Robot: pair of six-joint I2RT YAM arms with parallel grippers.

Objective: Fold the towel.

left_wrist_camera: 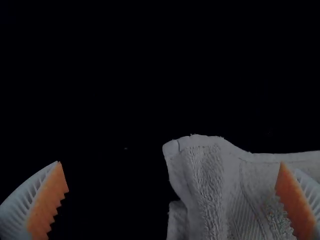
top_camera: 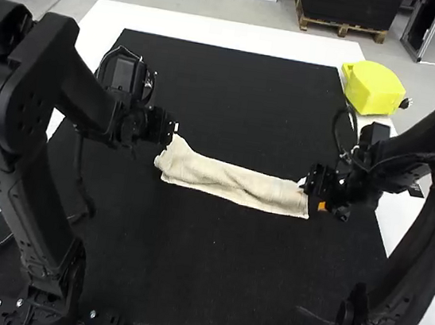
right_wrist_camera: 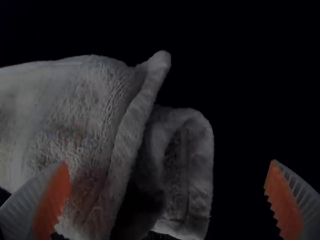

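Observation:
The cream towel lies as a long narrow folded strip across the middle of the black mat. At its left end is my left gripper; at its right end is my right gripper. In the left wrist view the left gripper is wide open, a corner of the towel between and below its fingers. The right gripper is also wide open in its wrist view, over the towel, whose end shows an upper layer and a curled lower layer.
A black mat covers most of the white table. A yellow object stands at the table's far right corner. Cables hang beside both arms.

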